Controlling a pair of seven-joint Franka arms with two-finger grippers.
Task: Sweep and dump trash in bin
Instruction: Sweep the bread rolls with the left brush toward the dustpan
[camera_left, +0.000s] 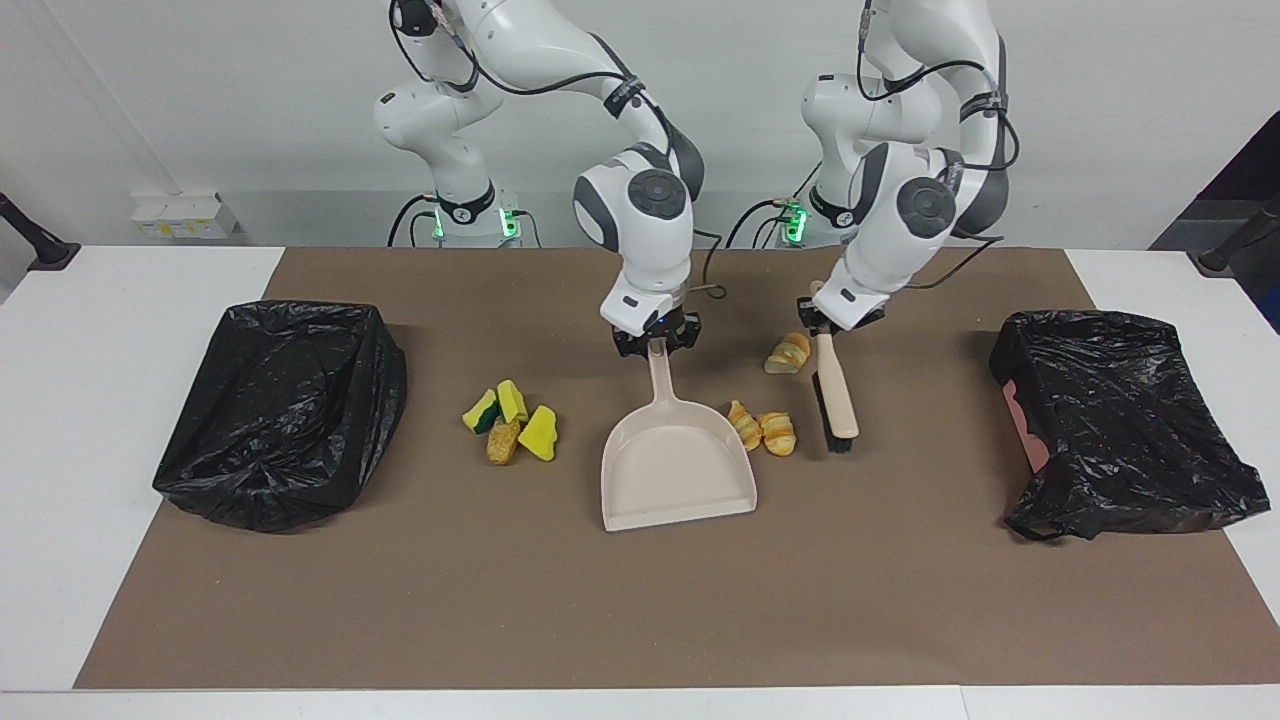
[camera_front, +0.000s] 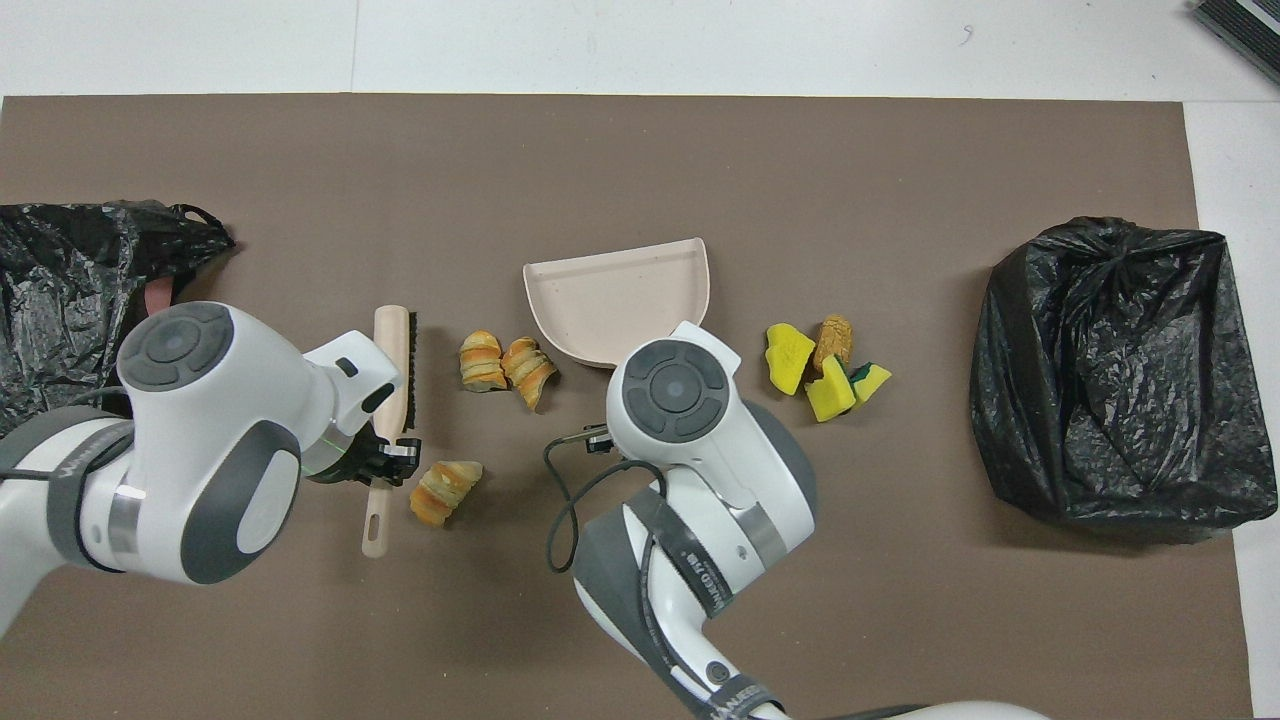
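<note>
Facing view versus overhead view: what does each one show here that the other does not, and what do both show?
Only the facing view shows the arms' bases and the right gripper shut on the dustpan handle; from overhead the right arm covers that grip.

Both views show the brush bristles facing the croissant pieces.

Both show the left gripper shut on the brush, two croissant pieces beside the dustpan, a third nearer the robots, the sponge wedges and brown nugget, and two black-bagged bins at the table's ends.

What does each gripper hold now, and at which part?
The right gripper holds the dustpan near its handle's end. The left gripper holds the brush by its handle.
</note>
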